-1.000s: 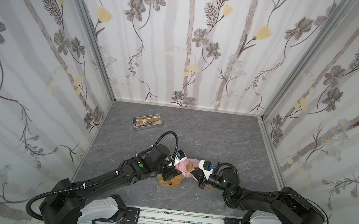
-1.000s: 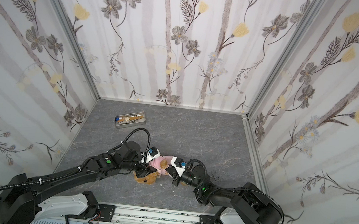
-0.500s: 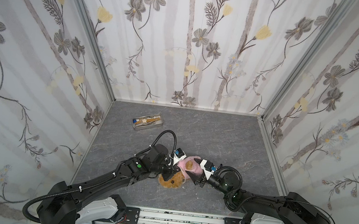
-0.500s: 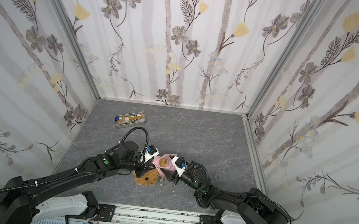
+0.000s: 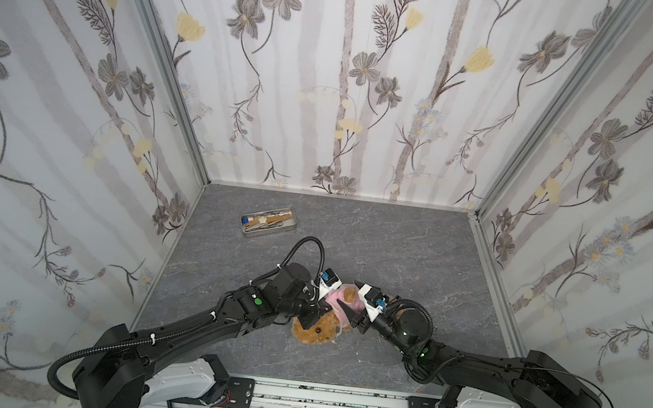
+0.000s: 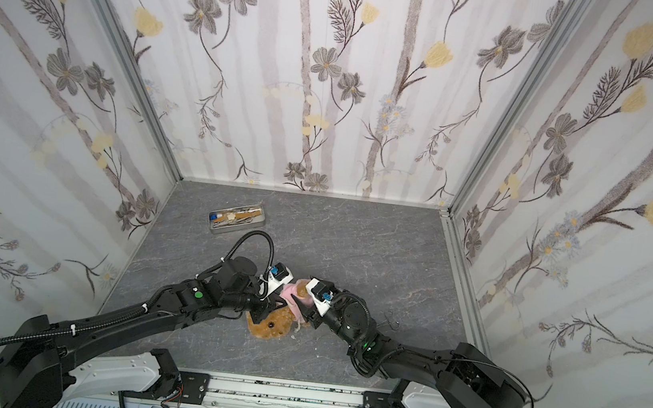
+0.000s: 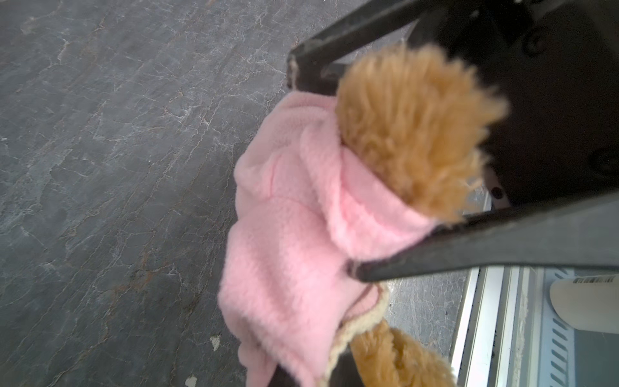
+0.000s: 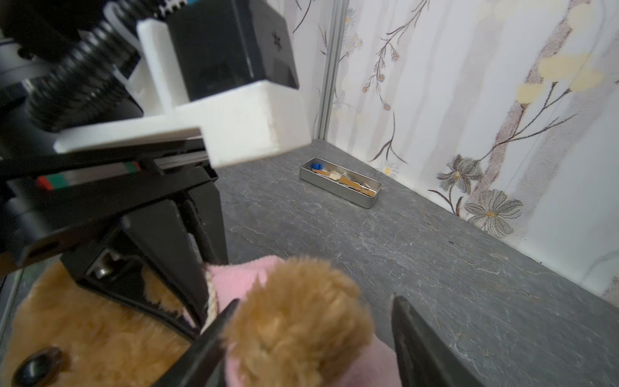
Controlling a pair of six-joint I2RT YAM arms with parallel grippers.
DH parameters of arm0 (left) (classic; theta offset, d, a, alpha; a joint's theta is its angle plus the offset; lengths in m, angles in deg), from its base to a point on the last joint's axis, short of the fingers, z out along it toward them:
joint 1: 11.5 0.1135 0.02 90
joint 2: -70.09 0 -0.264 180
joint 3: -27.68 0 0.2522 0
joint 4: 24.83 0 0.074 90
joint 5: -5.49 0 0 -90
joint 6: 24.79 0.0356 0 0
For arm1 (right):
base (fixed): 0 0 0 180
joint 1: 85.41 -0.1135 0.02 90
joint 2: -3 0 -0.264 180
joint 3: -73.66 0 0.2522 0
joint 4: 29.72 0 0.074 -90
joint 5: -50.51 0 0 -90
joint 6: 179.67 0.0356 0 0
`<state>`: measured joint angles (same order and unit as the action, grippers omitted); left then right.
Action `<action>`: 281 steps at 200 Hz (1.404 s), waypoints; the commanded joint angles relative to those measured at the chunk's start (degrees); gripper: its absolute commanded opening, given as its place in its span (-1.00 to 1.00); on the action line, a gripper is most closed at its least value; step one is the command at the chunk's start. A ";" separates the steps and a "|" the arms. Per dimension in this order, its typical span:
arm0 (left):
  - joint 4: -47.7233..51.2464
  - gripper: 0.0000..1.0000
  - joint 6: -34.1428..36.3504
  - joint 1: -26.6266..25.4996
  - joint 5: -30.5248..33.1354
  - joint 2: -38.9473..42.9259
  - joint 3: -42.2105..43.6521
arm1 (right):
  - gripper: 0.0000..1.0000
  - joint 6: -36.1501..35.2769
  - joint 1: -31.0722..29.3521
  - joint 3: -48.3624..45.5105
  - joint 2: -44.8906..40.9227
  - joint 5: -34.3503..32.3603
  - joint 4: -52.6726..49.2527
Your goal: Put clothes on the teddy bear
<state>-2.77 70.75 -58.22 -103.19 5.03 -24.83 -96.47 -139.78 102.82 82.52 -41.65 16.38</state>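
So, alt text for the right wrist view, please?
A teddy bear in a pink top, close up: its paw sits inside the open right gripper, while the left gripper pinches the top's edge. A metal tin lies behind.

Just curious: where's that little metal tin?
In both top views the metal tin sits back left on the table, near the wall, beyond the teddy bear.

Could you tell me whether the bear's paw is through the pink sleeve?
Through: the teddy bear's paw sticks out past the pink sleeve.
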 commanded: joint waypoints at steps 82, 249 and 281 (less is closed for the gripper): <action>-1.53 -1.00 -2.50 -0.54 8.69 -0.42 -0.80 | 0.25 11.16 -0.09 -2.48 -13.87 -7.26 -3.57; -2.93 -1.00 2.43 -0.64 4.54 1.16 0.09 | 0.12 12.99 4.87 -3.96 -11.05 12.67 -5.17; -3.11 -1.00 2.65 -0.61 4.27 0.99 0.25 | 0.07 9.76 4.89 -4.83 -15.89 11.15 -8.77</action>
<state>-2.69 72.94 -58.81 -97.92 6.17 -24.65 -84.32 -134.91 98.38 68.84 -28.53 7.98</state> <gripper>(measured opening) 0.076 0.563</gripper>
